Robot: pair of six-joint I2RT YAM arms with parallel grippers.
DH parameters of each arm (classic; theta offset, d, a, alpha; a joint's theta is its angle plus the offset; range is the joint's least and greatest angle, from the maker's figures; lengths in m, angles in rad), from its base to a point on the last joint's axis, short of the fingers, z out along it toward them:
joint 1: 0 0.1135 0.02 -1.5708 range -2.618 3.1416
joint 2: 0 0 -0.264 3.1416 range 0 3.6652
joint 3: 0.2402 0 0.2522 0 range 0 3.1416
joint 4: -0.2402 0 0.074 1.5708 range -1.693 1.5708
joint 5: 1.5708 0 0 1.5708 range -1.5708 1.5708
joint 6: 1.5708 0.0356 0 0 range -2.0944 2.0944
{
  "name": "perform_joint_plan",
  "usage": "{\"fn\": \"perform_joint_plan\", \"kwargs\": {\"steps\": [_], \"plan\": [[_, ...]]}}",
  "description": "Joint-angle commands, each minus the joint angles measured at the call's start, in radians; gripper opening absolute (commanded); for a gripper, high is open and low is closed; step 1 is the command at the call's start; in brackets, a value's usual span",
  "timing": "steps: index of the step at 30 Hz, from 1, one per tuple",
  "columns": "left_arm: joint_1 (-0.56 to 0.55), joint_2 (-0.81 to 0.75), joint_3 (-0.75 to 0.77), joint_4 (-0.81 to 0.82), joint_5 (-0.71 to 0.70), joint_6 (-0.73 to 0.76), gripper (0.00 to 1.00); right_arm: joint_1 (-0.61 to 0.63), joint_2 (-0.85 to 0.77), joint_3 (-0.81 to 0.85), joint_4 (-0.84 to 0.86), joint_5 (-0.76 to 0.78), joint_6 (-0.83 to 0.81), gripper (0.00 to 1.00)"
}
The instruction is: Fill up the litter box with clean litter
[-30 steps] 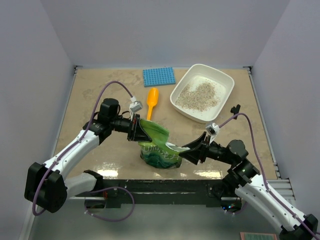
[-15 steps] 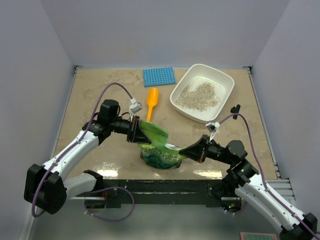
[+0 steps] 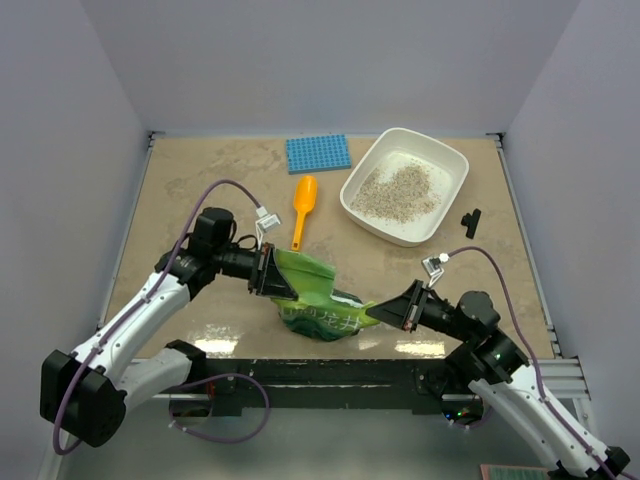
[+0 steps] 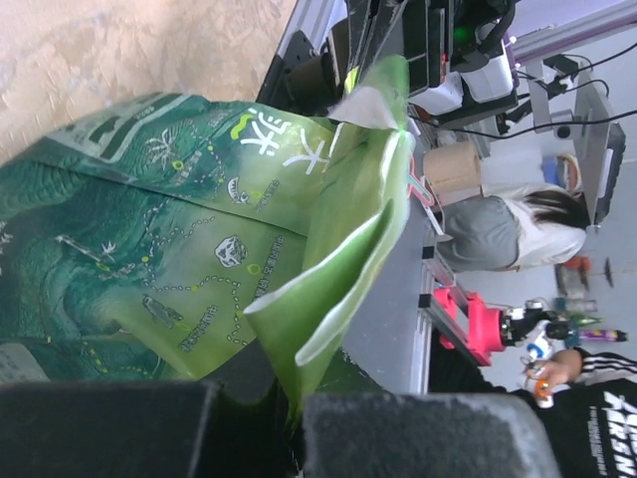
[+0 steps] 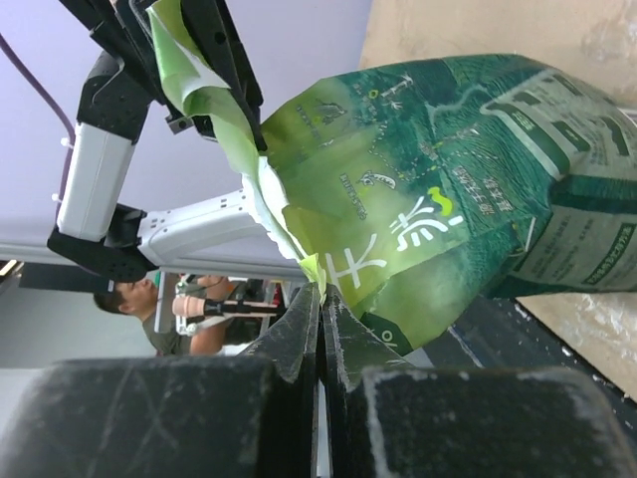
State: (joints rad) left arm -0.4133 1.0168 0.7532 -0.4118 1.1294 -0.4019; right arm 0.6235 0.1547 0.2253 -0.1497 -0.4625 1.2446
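Pinching the green litter bag (image 3: 318, 300) from both sides, the left pincer (image 3: 272, 273) clamps its upper left edge and the right pincer (image 3: 385, 312) is pressed tight on its right edge, low at the front of the worktop (image 3: 200, 180). Behind the bag lie an orange scoop (image 3: 304, 205) and a blue studded mat (image 3: 318, 153). The litter box (image 3: 455, 165) sits back right, well apart from the bag, with clean litter (image 3: 400, 192) heaped inside.

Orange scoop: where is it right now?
In the top view the orange scoop lies on the table left of centre, between the blue mat behind it and the green bag, left of the litter box.
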Motion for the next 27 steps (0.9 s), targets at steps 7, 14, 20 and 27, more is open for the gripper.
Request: {"fn": "perform_joint_plan", "kwargs": {"steps": [7,14,20,27], "plan": [[0.027,-0.004,-0.146,-0.15,0.05,-0.091,0.0,-0.005,0.017,0.043,-0.198,0.028,0.021,0.0],[0.027,0.003,-0.16,-0.197,0.038,-0.072,0.0,-0.005,0.061,0.101,-0.228,0.062,-0.055,0.0],[0.027,0.026,-0.138,-0.205,0.038,-0.066,0.0,-0.005,0.307,0.446,-0.375,0.205,-0.564,0.44],[0.027,0.077,-0.1,-0.203,0.036,-0.055,0.0,-0.005,0.548,0.684,-0.355,0.055,-0.945,0.54]]}}
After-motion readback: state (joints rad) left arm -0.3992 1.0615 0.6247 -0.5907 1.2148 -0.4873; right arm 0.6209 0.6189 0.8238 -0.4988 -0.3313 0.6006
